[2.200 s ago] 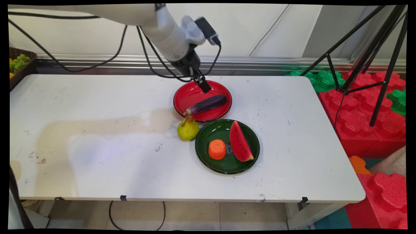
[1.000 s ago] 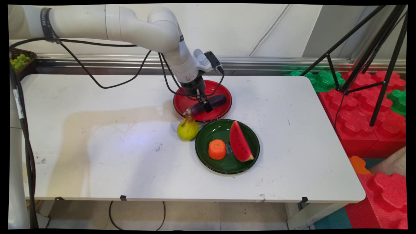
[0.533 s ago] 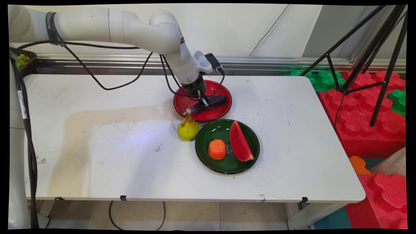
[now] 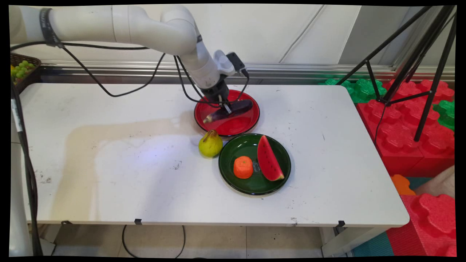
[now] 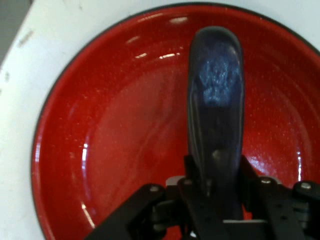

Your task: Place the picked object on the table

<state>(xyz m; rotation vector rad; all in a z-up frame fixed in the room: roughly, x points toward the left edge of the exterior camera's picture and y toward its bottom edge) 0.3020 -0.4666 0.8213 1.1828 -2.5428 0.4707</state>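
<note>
Main view: the gripper point(image 4: 225, 107) reaches down over the red plate point(image 4: 233, 128) at the table's point(image 4: 109, 174) far middle, its jaws pinching the aubergine point(image 4: 233, 109) about mid-length. The aubergine is tilted, its stem end low toward the left and its rounded end higher to the right, and it appears lifted just clear of the plate's floor. Black cables point(image 4: 109, 92) hang from the arm and loop around the wrist behind the plate. Just in front of the red plate's near left rim stands a pear point(image 4: 210, 144), beside a green plate point(image 4: 247, 145) that almost touches the red one. On the green plate lie an orange point(image 4: 243, 167) and a watermelon slice point(image 4: 268, 158), close together. A basket of grapes point(image 4: 22, 69) sits off the table's far left corner; a tripod point(image 4: 418, 65) and red and green foam blocks point(image 4: 418, 120) stand to the right, well apart.

Hand view: the fingers point(image 5: 200, 192) clamp the dark aubergine point(image 5: 216, 110) from both sides; it runs away from the camera over the red plate point(image 5: 115, 135), with bare table point(image 5: 20, 75) beyond the rim.
</note>
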